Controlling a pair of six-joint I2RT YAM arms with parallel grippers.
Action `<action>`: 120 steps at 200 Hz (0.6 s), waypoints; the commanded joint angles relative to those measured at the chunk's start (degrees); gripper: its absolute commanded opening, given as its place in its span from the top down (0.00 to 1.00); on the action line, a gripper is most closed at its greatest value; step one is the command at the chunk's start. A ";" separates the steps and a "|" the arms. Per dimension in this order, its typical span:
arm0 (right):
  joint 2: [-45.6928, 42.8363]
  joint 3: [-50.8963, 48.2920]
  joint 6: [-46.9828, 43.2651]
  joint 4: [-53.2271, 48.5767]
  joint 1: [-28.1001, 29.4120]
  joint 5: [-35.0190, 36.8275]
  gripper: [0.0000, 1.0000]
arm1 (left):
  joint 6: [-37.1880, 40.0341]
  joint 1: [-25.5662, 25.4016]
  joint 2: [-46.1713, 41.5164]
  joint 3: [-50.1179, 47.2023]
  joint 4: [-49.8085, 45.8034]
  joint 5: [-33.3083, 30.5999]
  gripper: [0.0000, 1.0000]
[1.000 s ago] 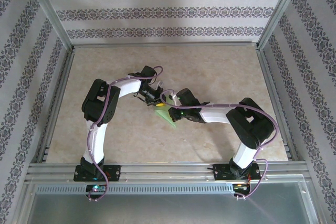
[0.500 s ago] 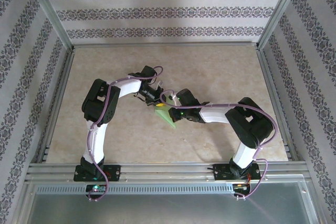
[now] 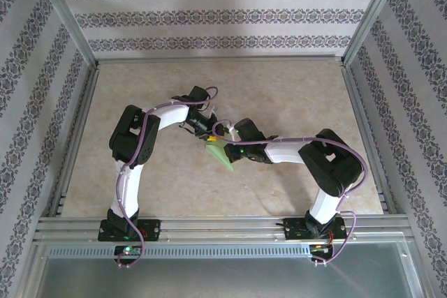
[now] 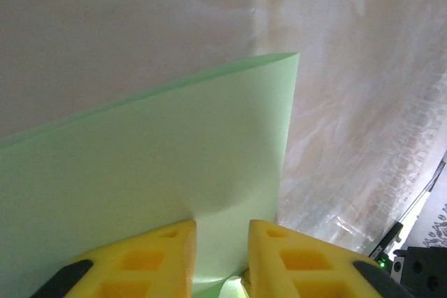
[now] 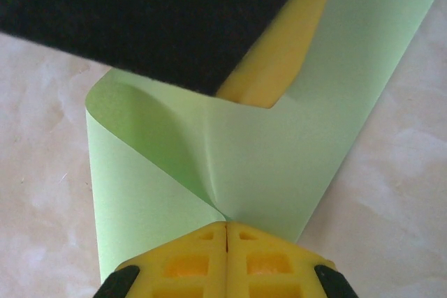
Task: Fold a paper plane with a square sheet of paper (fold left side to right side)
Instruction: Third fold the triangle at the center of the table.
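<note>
The light green square sheet of paper (image 3: 225,155) lies partly folded at the middle of the table, one flap curled up off the lower layer (image 5: 140,207). My left gripper (image 3: 209,134) is over the sheet's far edge. Its yellow fingers (image 4: 157,252) stand apart, with the green paper (image 4: 174,158) showing in the gap and neither pad pressing it. My right gripper (image 5: 225,227) is shut, its tips touching the paper (image 5: 300,137) at the point where the raised flap starts. A yellow left finger (image 5: 279,61) reaches in above that flap.
The beige marbled tabletop (image 3: 293,95) is framed by metal rails (image 3: 209,225) and patterned walls. Both arms bend inward and meet over the paper, the left arm's black body (image 5: 140,12) hanging close above the right gripper.
The left gripper's fingers have parted and let go of the paper. The left wrist has shifted slightly away from me. The right gripper has stayed shut in place.
</note>
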 commanded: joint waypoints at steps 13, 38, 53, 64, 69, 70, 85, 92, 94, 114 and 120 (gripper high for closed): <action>1.53 -0.98 -1.49 -1.83 -0.07 -0.12 1.00 | 2.25 0.89 -1.04 5.89 -5.00 -4.33 0.66; 1.44 -1.07 -1.53 -1.92 0.08 -0.14 1.00 | 2.31 2.69 -4.44 5.61 -4.11 -4.90 0.65; 1.40 -1.00 -1.59 -1.98 0.20 -0.12 1.00 | 2.31 4.00 -7.60 2.89 -2.81 -5.30 0.65; 1.31 -0.98 -1.58 -2.01 0.25 -0.03 1.00 | 2.16 4.79 -10.52 -0.52 -1.21 -5.31 0.69; 1.31 -0.98 -1.58 -2.00 0.32 -0.03 1.00 | 2.06 5.11 -12.03 -2.40 -0.29 -5.31 0.71; 1.31 -0.98 -1.58 -2.00 0.32 -0.03 1.00 | 1.97 5.19 -12.33 -2.82 -0.09 -5.31 0.71; 1.48 -0.98 -1.58 -2.00 0.44 0.05 1.00 | 1.69 5.58 -17.13 -9.60 4.32 -4.69 0.76; 1.48 -0.90 -1.64 -2.09 0.43 0.06 1.00 | 1.35 5.54 -19.41 -13.02 6.92 -4.01 0.79; 1.53 -0.90 -1.59 -2.09 0.48 0.06 1.00 | 1.06 5.55 -20.06 -14.03 7.70 -3.77 0.80; 1.73 -0.72 -1.58 -2.16 0.57 0.09 1.00 | -3.15 5.23 -25.20 -23.86 16.58 -0.80 0.85; 1.75 -0.72 -1.62 -2.18 0.65 0.06 1.00 | -4.77 4.94 -26.34 -26.48 19.42 0.11 0.85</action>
